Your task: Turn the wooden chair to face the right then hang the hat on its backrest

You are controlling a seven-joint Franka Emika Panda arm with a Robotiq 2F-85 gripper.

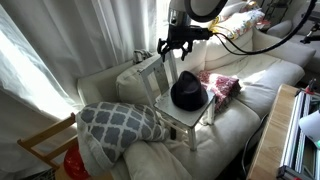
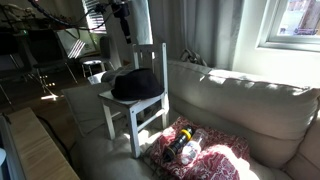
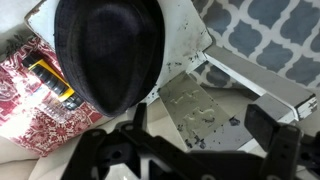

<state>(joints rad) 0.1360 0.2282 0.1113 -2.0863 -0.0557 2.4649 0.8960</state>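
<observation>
In an exterior view, the small whitewashed wooden chair (image 1: 186,117) stands on the cream upholstered bench (image 1: 262,70), beside a grey-and-white lattice-patterned pillow (image 1: 120,122). The black felt round-crowned hat (image 1: 188,93) sits on the chair's seat. Your tool (image 1: 176,48) hangs just above the chair's slatted backrest (image 1: 150,75), near one end of the top rail and not touching it as far as this view shows. The hat lies below the tool and to the seat side of that rail.

In an exterior view from the opposite side, the tool (image 2: 124,38) is seen edge-on, so you cannot judge its jaws here. It sits above the backrest (image 2: 152,60), with the hat (image 2: 135,85) lower down, covering most of the seat. A red patterned cloth (image 2: 200,150) lies on the bench in front of the chair, close to its legs.

In the wrist view, your tool (image 3: 200,116) is released: its black fingers (image 3: 270,132) stand wide apart with nothing between them. The hat (image 3: 108,50) fills the upper left, and the backrest's white top rail (image 3: 255,82) runs slantwise from the middle toward the right edge, ahead of the fingers.

That rail appears to lie nearer to the line between the fingers than across it. You will probably want to turn the wrist so the fingers straddle the rail before closing. The chair turn is the step in hand; the hat comes afterwards.
</observation>
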